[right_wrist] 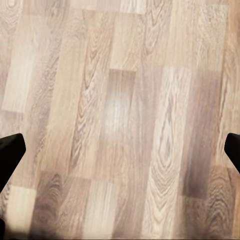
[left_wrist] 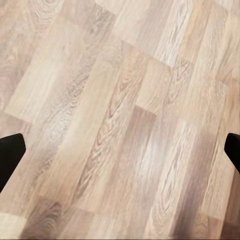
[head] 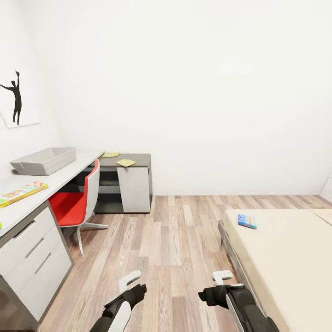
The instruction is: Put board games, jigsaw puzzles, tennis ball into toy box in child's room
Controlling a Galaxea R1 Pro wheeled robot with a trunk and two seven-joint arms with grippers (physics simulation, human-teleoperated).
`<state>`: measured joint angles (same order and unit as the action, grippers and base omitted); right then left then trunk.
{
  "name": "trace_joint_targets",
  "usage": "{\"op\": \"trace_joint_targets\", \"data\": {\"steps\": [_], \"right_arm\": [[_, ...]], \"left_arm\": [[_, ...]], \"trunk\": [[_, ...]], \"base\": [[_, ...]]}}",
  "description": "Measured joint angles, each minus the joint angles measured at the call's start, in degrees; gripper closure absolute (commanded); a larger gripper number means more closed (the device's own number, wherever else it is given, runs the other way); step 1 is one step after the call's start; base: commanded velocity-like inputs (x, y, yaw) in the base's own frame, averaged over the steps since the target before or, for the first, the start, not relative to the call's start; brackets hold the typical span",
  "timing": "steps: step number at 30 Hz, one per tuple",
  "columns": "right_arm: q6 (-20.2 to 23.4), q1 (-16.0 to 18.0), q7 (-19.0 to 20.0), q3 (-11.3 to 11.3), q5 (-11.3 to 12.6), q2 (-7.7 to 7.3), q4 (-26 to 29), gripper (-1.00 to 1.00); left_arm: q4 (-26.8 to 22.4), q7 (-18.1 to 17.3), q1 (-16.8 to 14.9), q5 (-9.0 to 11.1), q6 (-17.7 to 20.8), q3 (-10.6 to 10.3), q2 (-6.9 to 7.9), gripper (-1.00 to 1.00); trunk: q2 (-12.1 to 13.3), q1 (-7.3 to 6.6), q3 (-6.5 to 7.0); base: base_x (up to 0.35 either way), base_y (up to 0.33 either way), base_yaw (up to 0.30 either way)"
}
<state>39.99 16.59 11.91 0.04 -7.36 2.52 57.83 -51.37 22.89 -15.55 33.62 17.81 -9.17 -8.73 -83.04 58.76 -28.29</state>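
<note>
A grey toy box (head: 44, 160) stands on the long white desk (head: 69, 173) at the left. Nearer me on that desk lies a colourful flat board game (head: 20, 192). Two flat yellow jigsaw puzzles (head: 126, 162) (head: 110, 154) rest on the dark far section of the desk. A blue board game (head: 247, 221) lies on the beige bed (head: 286, 258) at the right. My left gripper (head: 130, 279) and right gripper (head: 222, 276) hang low over the wooden floor, both open and holding nothing. In the wrist views the left fingertips (left_wrist: 10, 150) and right fingertips (right_wrist: 10, 152) sit wide apart above bare planks.
A red and white swivel chair (head: 80, 200) is tucked at the desk. White drawers (head: 32, 258) front the desk's near end. Wooden floor (head: 180, 240) stretches between desk and bed up to the white back wall.
</note>
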Motion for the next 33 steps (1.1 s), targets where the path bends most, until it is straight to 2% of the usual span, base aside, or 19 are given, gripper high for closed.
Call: {"op": "trace_joint_targets", "data": {"steps": [13, 33], "right_arm": [[0.0, 0.0, 0.0, 0.2, 0.0, -0.16, 0.0, -1.0], [0.0, 0.0, 0.0, 0.2, 0.0, -0.16, -0.3, -1.0]], "left_arm": [[0.0, 0.0, 0.0, 0.0, 0.0, 0.0, -0.01, -1.0], [0.0, 0.0, 0.0, 0.1, -0.1, 0.0, 0.0, -1.0]], "trunk": [[0.0, -0.02, 0.0], [0.0, -0.04, 0.0]], "base": [[-0.28, 0.0, 0.0], [-0.03, 0.0, 0.0]]}}
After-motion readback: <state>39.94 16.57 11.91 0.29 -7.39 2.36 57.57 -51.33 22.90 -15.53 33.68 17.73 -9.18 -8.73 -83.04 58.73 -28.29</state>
